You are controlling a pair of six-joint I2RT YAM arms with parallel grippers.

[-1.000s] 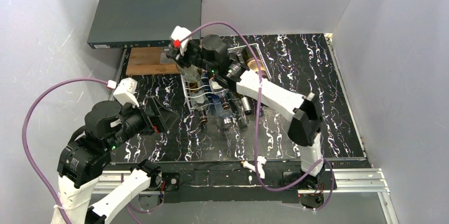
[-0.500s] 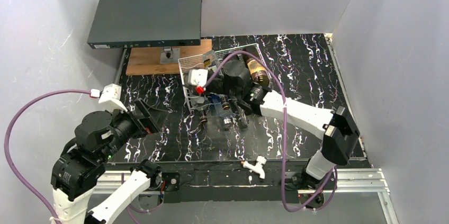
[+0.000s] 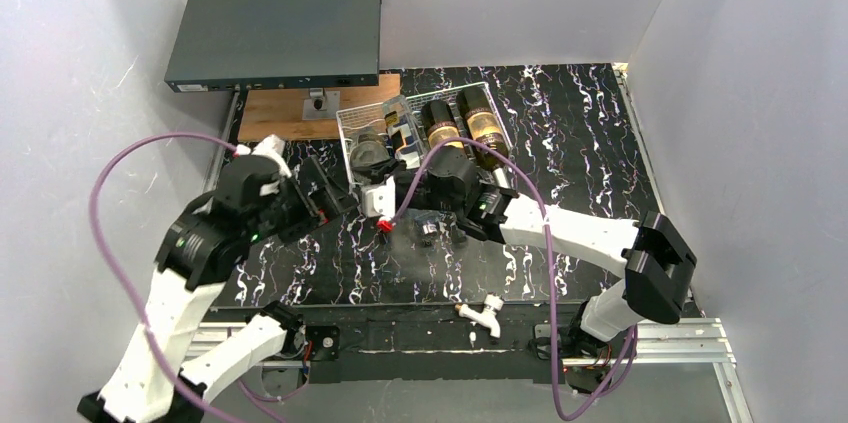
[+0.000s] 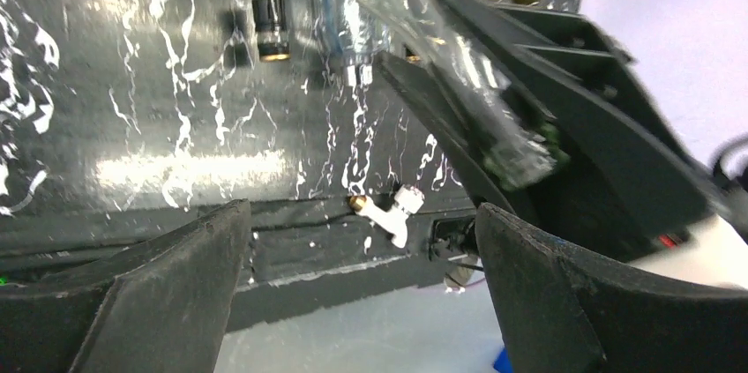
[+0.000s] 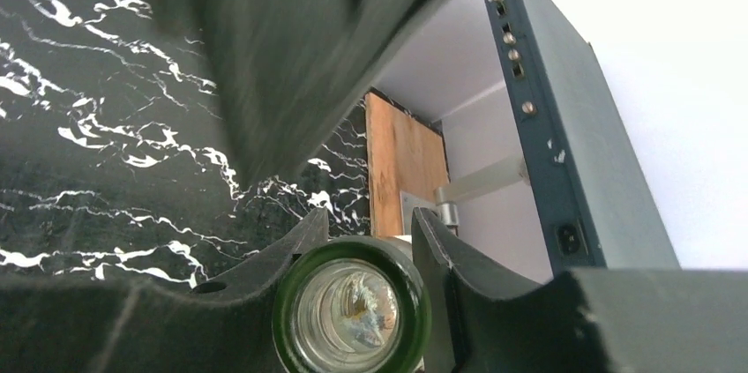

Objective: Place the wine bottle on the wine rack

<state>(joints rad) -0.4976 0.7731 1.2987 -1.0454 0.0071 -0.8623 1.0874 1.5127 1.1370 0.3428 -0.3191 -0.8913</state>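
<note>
Top external view, change: over the last second the right gripper [image 5: 362, 241] has drawn back from the far-left corner of the wine rack [image 3: 400, 103] to its near-left edge. The left gripper [image 3: 335, 193] has shifted only slightly, to just beside that same edge.
Meaning for the task: both arms now meet at the rack's near-left slots. I judge the placing to be under way but not finished, since the bottle is not yet let go.
Left gripper state: spread as wide as it goes, with nothing in it. In the left wrist view the held bottle's neck shows above its right-hand finger, apart from it.
Task's thing: the wine bottle [image 4: 406, 3] is clear greenish glass, with its body toward the rack and its neck toward the near side. Whether the body already rests in a slot is hidden under the right wrist.
Rack contents: 2 brown bottles [image 3: 440, 125] lie in the right-hand slots, more glass lies in the left ones, and other bottle necks [image 3: 430, 228] poke out at the near edge.
Right gripper state: partly closed, clamped on the bottle's neck. In the right wrist view the green mouth sits between its fingers.
Bottle relative to grippers: in the right one's grip, just right of the open left one.
</note>
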